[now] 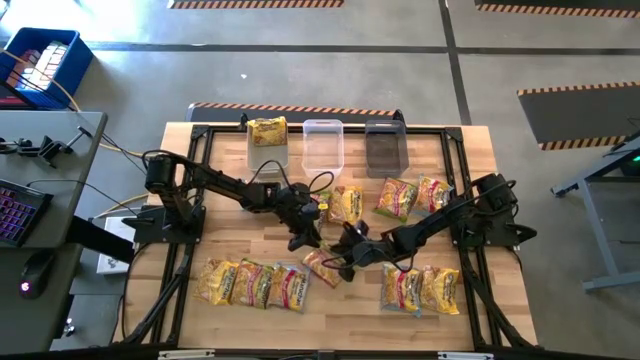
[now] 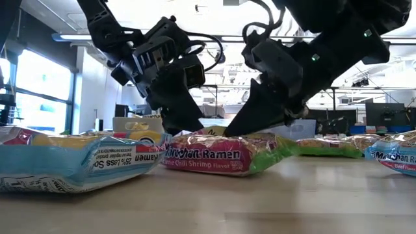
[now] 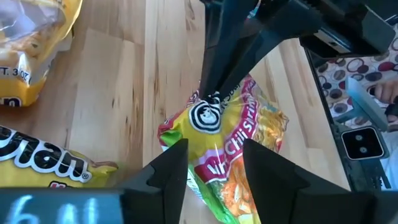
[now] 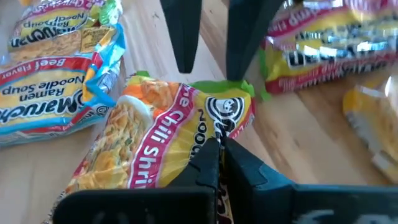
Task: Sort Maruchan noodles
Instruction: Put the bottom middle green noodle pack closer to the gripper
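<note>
1. A lime chili shrimp noodle packet (image 1: 323, 266), yellow with a red band and green end, lies flat on the wooden bench (image 1: 190, 215), near its middle and toward the front edge.
2. The right hand (image 1: 345, 262) has its two fingers pressed together, pinching one edge of this packet.
3. The left hand (image 1: 303, 240) hovers close to the same end of the packet with its fingers spread, holding nothing.
4. Three more packets (image 1: 252, 283) lie in a row at the front left, and two (image 1: 419, 288) at the front right.
5. Further packets (image 1: 410, 196) sit right of centre, farther back, and another (image 1: 343, 204) lies near the middle.
6. At the far edge stand three bins: the left one holds a yellow packet (image 1: 268, 131), then a clear bin (image 1: 323, 144) and a dark bin (image 1: 385, 145).
</note>
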You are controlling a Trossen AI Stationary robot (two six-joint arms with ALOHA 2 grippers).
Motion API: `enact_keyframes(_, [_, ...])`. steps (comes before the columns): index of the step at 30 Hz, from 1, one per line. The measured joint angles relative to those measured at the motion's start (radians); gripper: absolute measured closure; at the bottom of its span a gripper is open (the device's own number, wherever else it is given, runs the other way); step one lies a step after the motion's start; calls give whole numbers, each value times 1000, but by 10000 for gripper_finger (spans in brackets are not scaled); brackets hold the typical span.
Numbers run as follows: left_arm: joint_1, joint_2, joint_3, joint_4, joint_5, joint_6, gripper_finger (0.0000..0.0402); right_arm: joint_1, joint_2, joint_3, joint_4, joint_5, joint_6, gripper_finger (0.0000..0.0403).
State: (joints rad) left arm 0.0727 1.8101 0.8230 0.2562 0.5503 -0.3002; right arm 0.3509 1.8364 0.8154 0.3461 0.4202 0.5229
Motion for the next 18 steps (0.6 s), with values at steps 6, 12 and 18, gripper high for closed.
enact_keyframes(6, [0,0,0,-3,0,-2,243,18,-10,0,48,64,-143,403])
enact_keyframes(12, [2,0,0,-6,0,-2,243,32,-13,0,66,98,-191,403])
enact_keyframes(18, [19,0,-1,-7,7,-3,243,52,-13,0,70,130,-215,403])
